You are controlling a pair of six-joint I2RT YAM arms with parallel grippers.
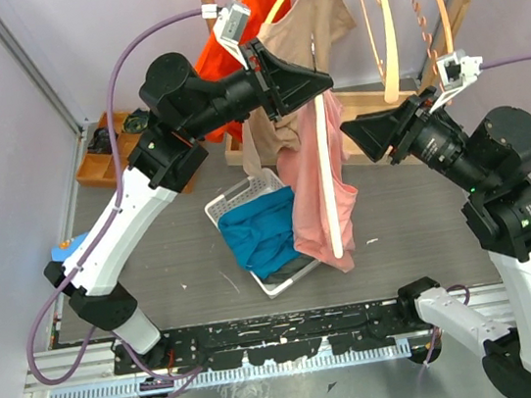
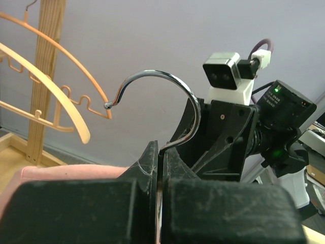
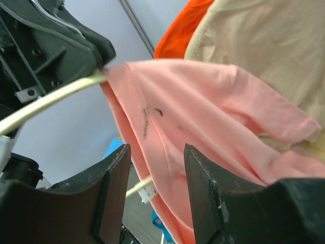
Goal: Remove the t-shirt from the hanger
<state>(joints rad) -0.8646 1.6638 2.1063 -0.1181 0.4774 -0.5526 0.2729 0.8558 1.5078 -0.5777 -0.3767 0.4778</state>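
A pink t-shirt hangs on a cream hanger held up over the table. My left gripper is shut on the hanger's metal hook, whose stem is pinched between the jaws. Pink cloth shows just below the left fingers. My right gripper stands open right beside the shirt. In the right wrist view the t-shirt hangs behind the gap of the open gripper, and the hanger's arm sticks out of the collar.
A white basket with a blue garment lies on the table under the shirt. Behind, a wooden rack carries an orange shirt, a beige shirt and empty hangers. A wooden box sits far left.
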